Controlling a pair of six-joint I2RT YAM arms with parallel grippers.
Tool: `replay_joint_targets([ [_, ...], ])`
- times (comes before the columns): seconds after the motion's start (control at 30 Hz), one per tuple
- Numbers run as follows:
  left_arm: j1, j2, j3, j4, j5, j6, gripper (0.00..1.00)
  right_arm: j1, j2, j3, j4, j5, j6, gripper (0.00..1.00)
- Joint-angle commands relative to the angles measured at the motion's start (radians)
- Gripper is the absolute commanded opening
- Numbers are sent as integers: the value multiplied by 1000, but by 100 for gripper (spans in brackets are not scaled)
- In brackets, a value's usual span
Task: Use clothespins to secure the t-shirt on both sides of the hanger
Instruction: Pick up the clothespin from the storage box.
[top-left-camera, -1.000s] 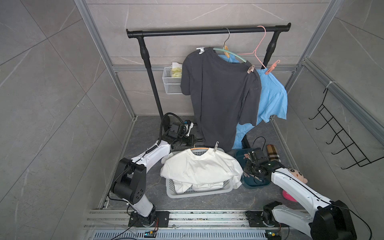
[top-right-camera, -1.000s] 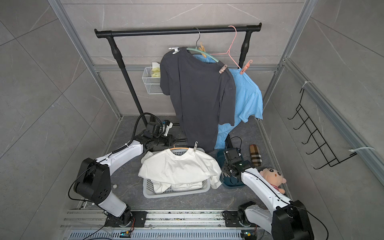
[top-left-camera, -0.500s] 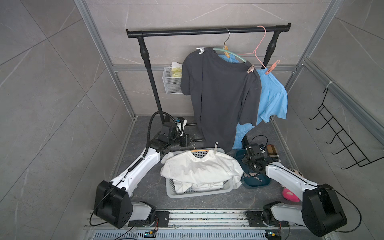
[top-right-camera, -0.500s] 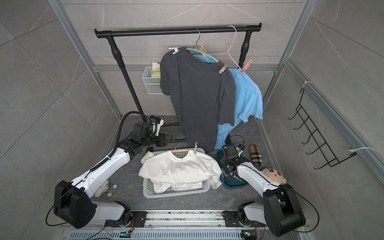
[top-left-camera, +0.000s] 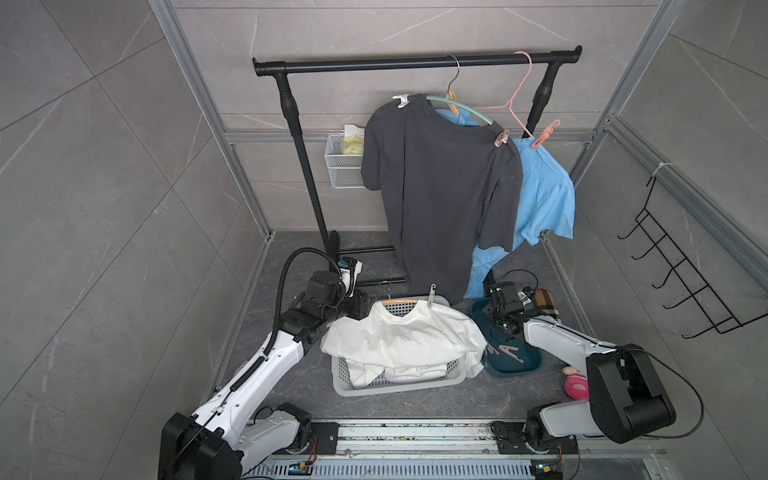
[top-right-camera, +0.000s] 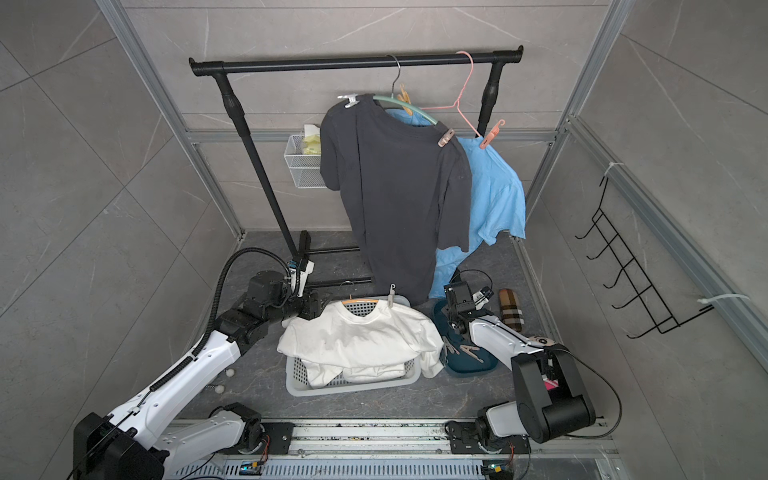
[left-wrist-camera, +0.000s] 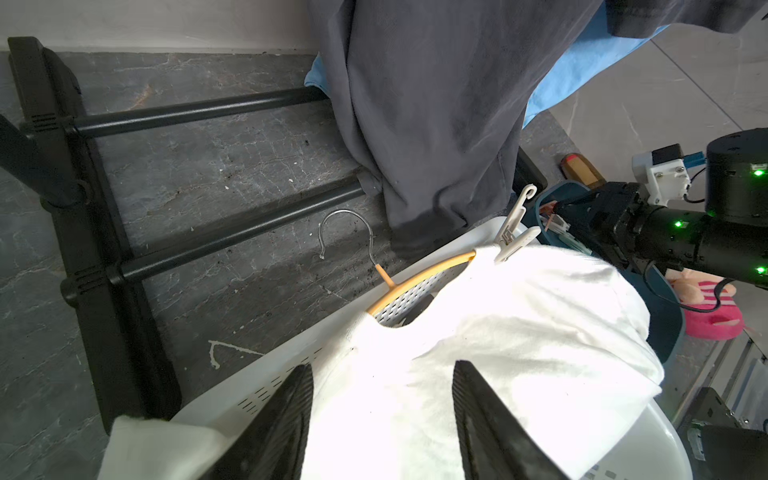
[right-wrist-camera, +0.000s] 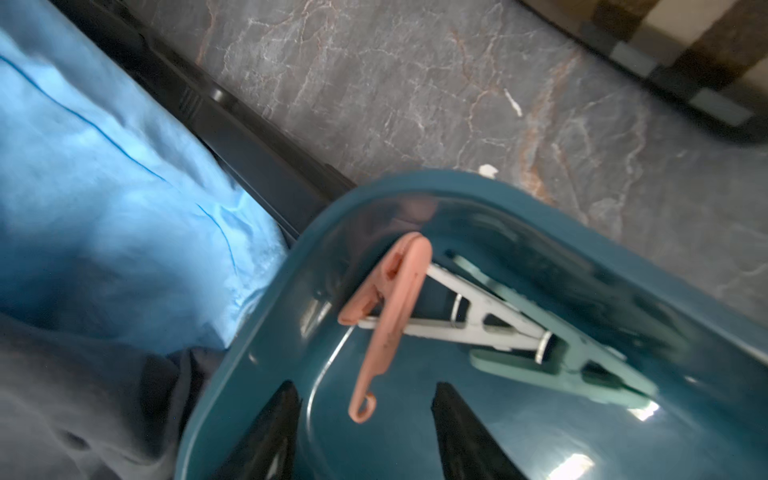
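Your left fingers (left-wrist-camera: 282, 424) stand apart and empty over the white cotton t-shirt (left-wrist-camera: 519, 332). The shirt lies on a yellow hanger (left-wrist-camera: 419, 276) across the white perforated plastic basket (left-wrist-camera: 266, 386). One pale grey-white clothespin (left-wrist-camera: 513, 239) grips the shoulder nearer the right arm. Your right fingers (right-wrist-camera: 270, 432) are spread, holding nothing, above the dark teal plastic tray (right-wrist-camera: 623, 257), where a pink plastic clothespin (right-wrist-camera: 395, 316) lies across a second pale clothespin (right-wrist-camera: 490, 324).

2 white arms (top-left-camera: 266, 365), black joints (top-left-camera: 627, 390)
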Motion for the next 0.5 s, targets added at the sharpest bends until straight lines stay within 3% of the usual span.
replay_joint_targets([
  [0.0,4,-13,17,44,31,14,57,-3,34,23,27,-1,36,55],
  [0.47,4,-12,19,41,23,28,57,-3,127,12,74,-2,122,47],
])
